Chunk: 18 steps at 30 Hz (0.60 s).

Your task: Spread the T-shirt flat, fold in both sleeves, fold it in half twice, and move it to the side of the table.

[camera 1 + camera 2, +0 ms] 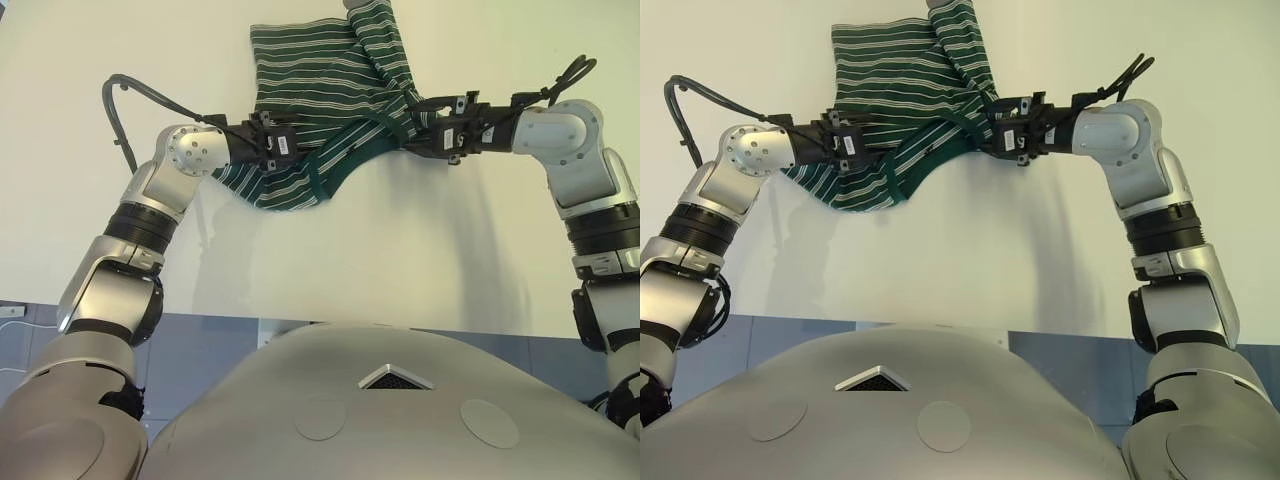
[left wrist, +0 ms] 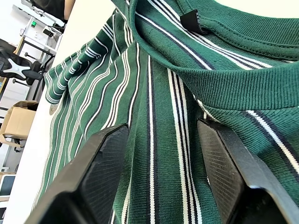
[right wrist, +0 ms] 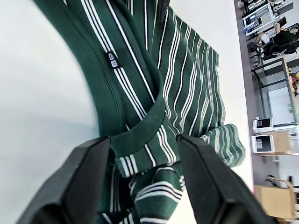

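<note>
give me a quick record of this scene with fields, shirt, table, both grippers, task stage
garment: green striped T-shirt, bunched and creased, not flat
surface: white table, shirt lies at its far part
left arm: left gripper open, fingers either side of striped cloth just below the collar
right arm: right gripper open, fingers either side of the ribbed collar edge
gripper spacing: one at each side of the neck opening
task stage: spreading not finished, sleeves not yet folded in

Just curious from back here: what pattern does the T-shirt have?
The T-shirt is dark green with thin white and dark stripes, clearest in the left wrist view.
</note>
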Motion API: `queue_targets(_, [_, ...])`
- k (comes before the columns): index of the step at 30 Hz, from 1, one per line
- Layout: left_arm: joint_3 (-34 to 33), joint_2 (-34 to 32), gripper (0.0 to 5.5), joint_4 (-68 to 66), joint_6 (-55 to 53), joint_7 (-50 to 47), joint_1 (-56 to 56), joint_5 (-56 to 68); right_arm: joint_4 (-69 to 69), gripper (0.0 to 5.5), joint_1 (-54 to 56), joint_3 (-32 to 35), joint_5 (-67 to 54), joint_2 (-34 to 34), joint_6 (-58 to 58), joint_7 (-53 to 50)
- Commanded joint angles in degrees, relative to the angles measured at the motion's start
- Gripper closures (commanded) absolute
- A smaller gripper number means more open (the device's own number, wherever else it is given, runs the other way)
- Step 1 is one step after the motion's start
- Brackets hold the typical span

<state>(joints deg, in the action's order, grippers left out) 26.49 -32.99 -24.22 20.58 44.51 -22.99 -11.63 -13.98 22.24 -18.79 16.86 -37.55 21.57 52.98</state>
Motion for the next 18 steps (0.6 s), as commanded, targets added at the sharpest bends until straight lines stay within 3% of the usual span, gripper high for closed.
queue_targets(1, [2.0, -0.6, 2.79, -1.4, -2.6, 3.5, 4.0, -2.1, -1.5, 3.67, 1.0, -1.9, 4.2, -0.4, 2.0, -2.7])
queue_targets(7, [1.8, -0.6, 2.79, -1.0, -3.0, 3.9, 4.2, -1.9, -3.3, 4.85, 2.2, -3.0, 8.0, 0.4, 1.9, -6.1])
queue_targets(11, [1.6, -0.8, 2.79, 0.5, -3.6, 4.1, 4.7, -1.5, -1.9, 5.49, 0.7, -2.5, 4.2, 0.3, -0.6, -2.5])
queue_targets(14, [0.0, -1.0, 2.79, 6.3, -5.8, 6.3, 6.5, 2.6, 9.7, 5.49, -4.6, -0.7, -7.4, -2.6, -10.3, 7.6])
queue_targets(18, [-3.5, -5.7, 2.79, 23.2, -13.3, 11.9, 13.2, 11.0, 32.7, 5.49, -12.1, 2.9, -23.5, -14.3, -29.8, 21.9])
